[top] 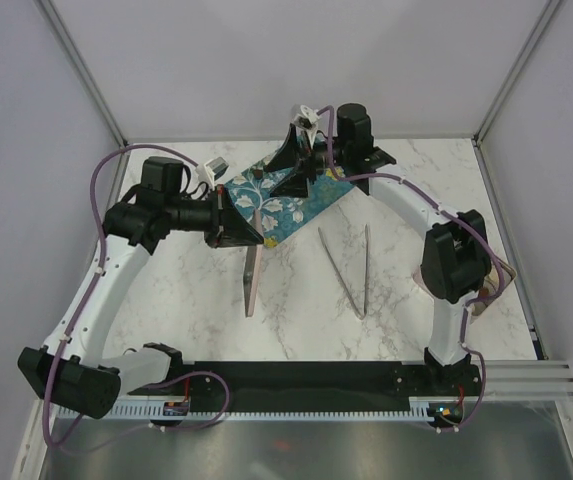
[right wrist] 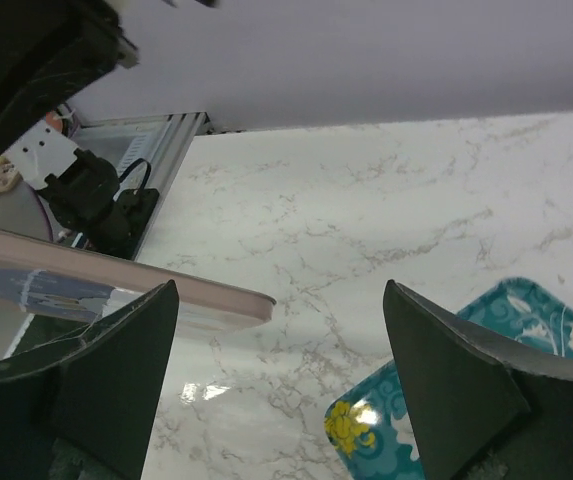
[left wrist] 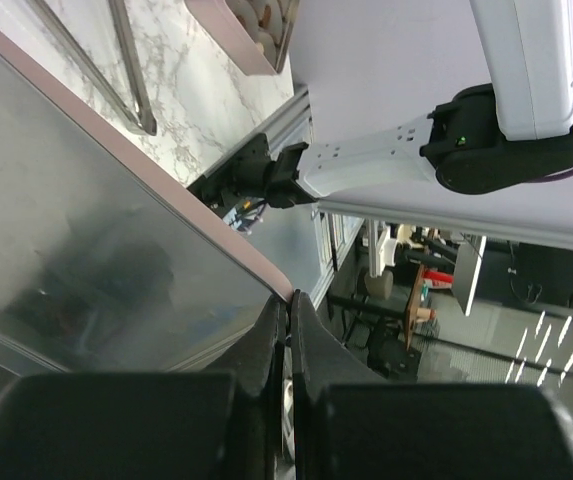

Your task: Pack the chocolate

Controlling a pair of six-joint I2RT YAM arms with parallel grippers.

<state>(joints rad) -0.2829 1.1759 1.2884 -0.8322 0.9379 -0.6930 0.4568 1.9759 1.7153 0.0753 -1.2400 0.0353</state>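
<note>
Left tool [left wrist: 288,318] clamps pink-rimmed grey tray [left wrist: 116,250] on edge. Right tool [right wrist: 281,300] wide over teal flowered tray [right wrist: 436,390]. Brown and cream chocolate pieces [left wrist: 263,18] in pink box [left wrist: 228,32], well beyond left tool.

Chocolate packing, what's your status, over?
Left gripper shut on grey pink-rimmed panel. Right gripper open, empty, near teal tray. Chocolate sits in pink box. Tongs lie unheld.
</note>
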